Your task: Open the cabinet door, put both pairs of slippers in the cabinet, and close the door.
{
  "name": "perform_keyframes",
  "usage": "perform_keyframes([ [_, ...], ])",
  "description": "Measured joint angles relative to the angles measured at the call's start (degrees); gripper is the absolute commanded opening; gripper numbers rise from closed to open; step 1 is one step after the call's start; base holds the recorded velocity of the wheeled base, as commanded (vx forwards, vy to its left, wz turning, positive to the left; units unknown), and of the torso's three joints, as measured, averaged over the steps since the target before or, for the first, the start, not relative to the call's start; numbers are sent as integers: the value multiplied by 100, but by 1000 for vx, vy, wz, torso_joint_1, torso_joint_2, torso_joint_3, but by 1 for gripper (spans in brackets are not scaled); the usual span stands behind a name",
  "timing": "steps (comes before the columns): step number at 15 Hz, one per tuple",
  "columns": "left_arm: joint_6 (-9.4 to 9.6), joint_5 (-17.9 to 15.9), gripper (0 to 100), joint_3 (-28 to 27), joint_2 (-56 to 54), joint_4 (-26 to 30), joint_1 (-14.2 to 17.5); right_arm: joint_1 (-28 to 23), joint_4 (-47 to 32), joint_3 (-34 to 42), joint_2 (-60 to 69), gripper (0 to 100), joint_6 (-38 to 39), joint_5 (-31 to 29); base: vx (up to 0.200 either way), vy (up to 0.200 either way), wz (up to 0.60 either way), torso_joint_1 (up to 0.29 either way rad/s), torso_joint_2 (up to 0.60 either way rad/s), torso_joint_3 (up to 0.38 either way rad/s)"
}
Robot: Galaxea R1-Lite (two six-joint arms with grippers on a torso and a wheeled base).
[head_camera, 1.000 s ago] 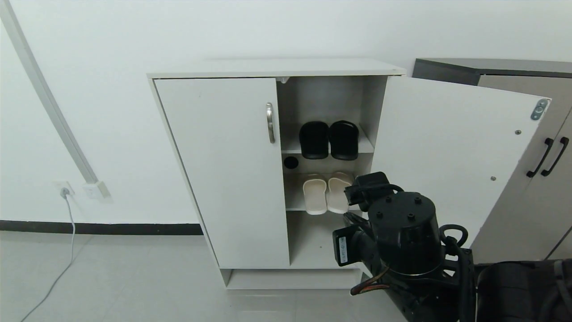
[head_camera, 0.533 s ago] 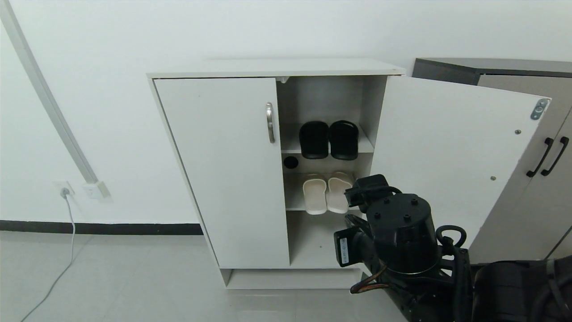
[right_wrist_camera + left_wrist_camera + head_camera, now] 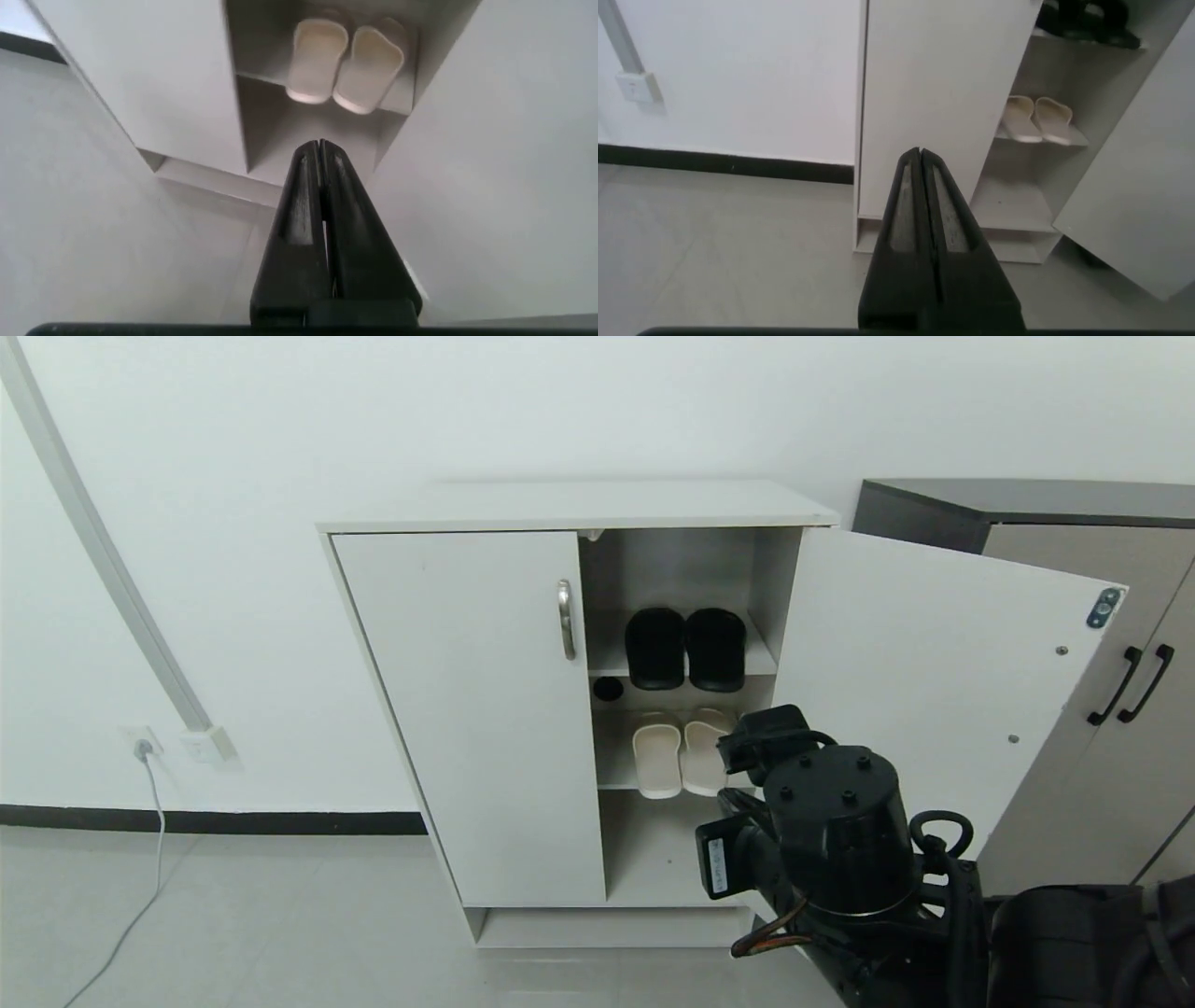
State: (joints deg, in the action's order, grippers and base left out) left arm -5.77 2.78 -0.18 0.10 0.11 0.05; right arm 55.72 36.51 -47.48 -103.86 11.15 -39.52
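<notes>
The white cabinet (image 3: 579,506) has its left door (image 3: 476,709) closed and its right door (image 3: 934,672) swung wide open. A black pair of slippers (image 3: 684,649) sits on the upper shelf. A cream pair of slippers (image 3: 674,751) sits on the middle shelf and also appears in the wrist views (image 3: 1036,119) (image 3: 346,56). My right gripper (image 3: 320,149) is shut and empty, low in front of the open compartment beside the open door (image 3: 505,168). My left gripper (image 3: 920,154) is shut and empty, held back from the cabinet above the floor.
A grey cabinet (image 3: 1102,709) with black handles stands just behind the open door at the right. A wall socket with a cable (image 3: 142,747) is at the left. Bare tiled floor (image 3: 233,915) spreads left of and in front of the cabinet.
The scene in the head picture has shifted down, so the camera moved. Slippers and doors keep their places relative to each other, but my right arm stays nearly where it was in the picture.
</notes>
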Motion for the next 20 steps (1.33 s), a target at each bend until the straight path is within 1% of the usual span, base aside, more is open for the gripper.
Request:
perform_keyframes([
  [9,-2,1,0,0,0,7,2,-51,5,35,1,0,0,-5,0,0,0,125,-461,-334],
  [20,0,0,0,0,0,7,2,-57,5,44,1,0,0,-2,0,0,0,199,-514,-317],
])
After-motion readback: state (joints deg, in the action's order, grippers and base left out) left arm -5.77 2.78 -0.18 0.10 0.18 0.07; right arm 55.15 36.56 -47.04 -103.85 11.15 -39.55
